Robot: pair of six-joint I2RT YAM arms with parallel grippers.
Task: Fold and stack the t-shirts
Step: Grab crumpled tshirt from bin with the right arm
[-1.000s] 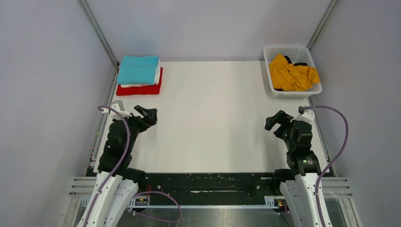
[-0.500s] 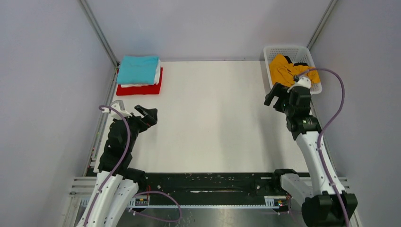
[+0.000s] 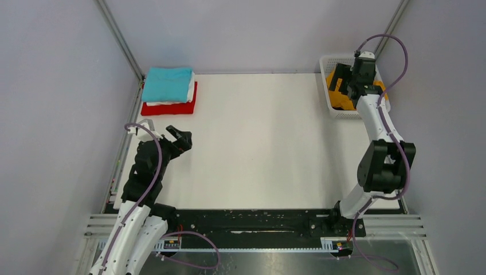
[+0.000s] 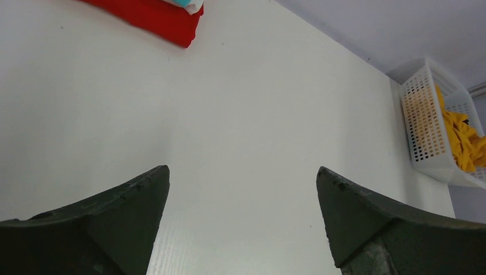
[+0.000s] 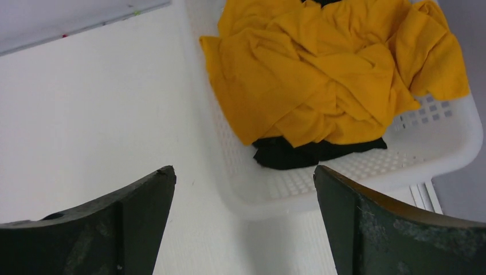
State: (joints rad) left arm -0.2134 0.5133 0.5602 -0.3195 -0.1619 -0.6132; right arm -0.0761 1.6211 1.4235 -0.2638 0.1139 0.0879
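My right hand (image 5: 243, 172), fingers spread, hangs over the white mesh basket (image 5: 458, 143) at the table's (image 3: 258, 143) one o'clock, evidently to take the crumpled orange-yellow t-shirt (image 5: 326, 74) inside.

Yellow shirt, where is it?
Top view: the yellow shirt lies in the basket at the table's far right corner, over a black shirt, beneath the right gripper.

White table (image 3: 258, 143): shirt stack (image 3: 168, 91), basket (image 3: 324, 86)
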